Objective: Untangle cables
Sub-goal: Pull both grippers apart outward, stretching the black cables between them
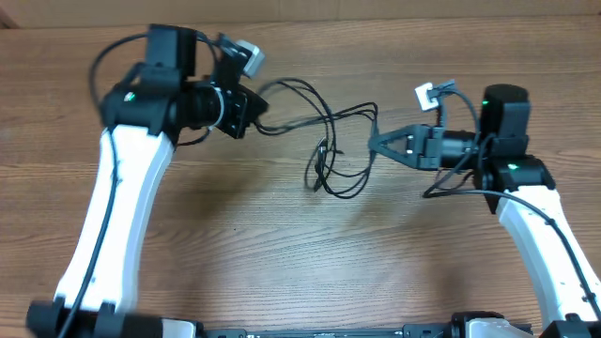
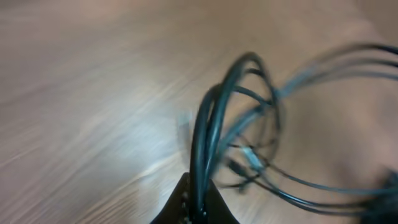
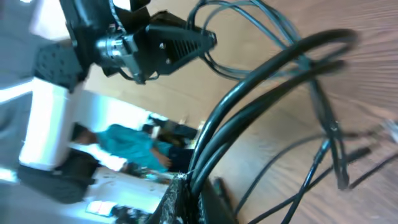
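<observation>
The cables (image 1: 329, 141) are thin black cords strung between my two grippers, with a tangled knot and plug ends hanging over the table's middle (image 1: 321, 167). My left gripper (image 1: 252, 111) is shut on the cables' left end; in the left wrist view the cords (image 2: 208, 134) run straight up out of its shut jaws (image 2: 198, 202). My right gripper (image 1: 374, 141) is shut on the right end; in the right wrist view thick loops of cable (image 3: 261, 93) rise from its jaws (image 3: 194, 186). The left gripper (image 3: 186, 40) also shows there, holding cords.
The wooden table (image 1: 235, 244) lies under everything. Thicker black wires (image 1: 460, 183) run along the right arm, and one (image 1: 99, 70) loops by the left arm. A person in a teal shirt (image 3: 130, 146) stands beyond the table in the right wrist view.
</observation>
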{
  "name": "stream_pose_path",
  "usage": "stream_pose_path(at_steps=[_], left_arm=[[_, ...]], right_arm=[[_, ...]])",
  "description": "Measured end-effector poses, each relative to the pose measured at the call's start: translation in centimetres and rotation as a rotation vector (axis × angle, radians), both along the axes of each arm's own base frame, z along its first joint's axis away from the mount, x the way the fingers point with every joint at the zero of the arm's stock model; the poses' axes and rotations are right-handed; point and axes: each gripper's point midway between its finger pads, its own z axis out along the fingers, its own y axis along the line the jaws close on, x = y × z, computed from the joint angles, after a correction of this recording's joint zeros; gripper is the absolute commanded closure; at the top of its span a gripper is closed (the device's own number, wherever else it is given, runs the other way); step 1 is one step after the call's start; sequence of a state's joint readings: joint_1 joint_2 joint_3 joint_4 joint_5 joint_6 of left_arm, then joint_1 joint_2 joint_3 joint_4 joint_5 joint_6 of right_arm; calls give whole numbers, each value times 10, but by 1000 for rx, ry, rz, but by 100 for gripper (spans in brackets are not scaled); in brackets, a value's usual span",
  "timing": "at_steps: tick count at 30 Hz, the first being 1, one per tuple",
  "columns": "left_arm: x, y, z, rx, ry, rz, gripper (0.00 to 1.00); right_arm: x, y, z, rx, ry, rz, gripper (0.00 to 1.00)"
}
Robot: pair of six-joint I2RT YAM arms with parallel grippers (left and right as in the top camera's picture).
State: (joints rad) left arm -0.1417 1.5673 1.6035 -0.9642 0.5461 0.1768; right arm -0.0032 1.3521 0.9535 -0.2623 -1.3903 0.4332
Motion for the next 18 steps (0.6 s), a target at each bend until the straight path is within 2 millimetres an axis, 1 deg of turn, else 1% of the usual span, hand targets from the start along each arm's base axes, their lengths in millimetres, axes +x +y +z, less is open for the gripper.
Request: stream_pose_path(at_steps=[3,5,7,10,11,12,14,16,18], left_arm=[[-1,27,19,68,-38,187,96],[-4,45,26,107,-45,306,95],[-9,56,27,130,-32,378,96],[-16,64,19,154,23,430,96],[-18,66,14,164,47,442,96],[-18,69,8,178,69,456,96],[-17,71,1,192,86,466,96],[-15,72,-11,211,121,473,96],[-13,74,-34,241,182,477,96]], right_arm=[[-1,-15,7,43,7,2,96],[0,-25,10,60,13,-9,96],[1,-32,11,70,12,-21,96],[5,-36,5,57,61,-61,96],[8,-38,-2,38,99,-93,96],[13,-41,-14,-3,162,-152,96],[20,-47,-33,-76,227,-240,96],[28,-60,-64,-210,318,-369,96],[31,-84,-101,-398,407,-520,96]])
